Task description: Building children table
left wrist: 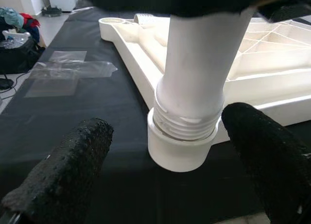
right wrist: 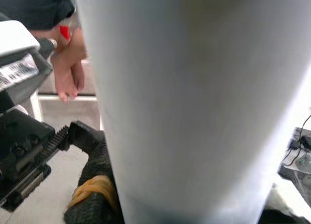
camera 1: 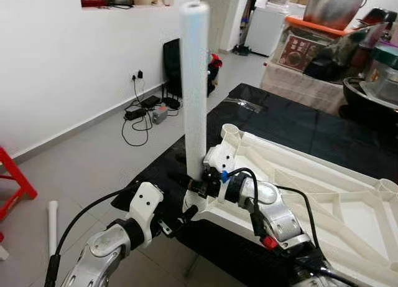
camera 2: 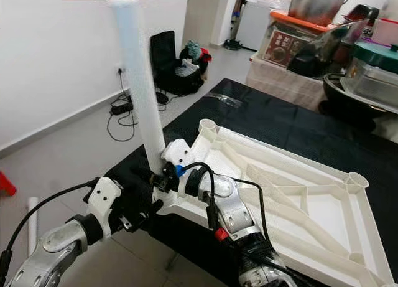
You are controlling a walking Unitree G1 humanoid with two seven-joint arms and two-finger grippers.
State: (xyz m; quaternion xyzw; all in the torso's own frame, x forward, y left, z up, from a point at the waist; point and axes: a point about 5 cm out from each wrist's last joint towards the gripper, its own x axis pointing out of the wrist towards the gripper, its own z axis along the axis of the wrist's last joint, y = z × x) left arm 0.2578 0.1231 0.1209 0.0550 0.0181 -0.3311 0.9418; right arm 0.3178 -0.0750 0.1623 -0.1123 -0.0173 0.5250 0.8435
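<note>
The right gripper (camera 1: 198, 186) is clamping the upright white leg (camera 1: 194, 81) near its base, at the near-left corner socket (left wrist: 181, 148) of the inverted tabletop (camera 2: 298, 206). The left gripper (left wrist: 175, 151) is hovering wide open around the socket, touching nothing.

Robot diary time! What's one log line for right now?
right gripper: shut on leg | leg: upright in tabletop corner socket, threads showing | left gripper: open beside socket
</note>
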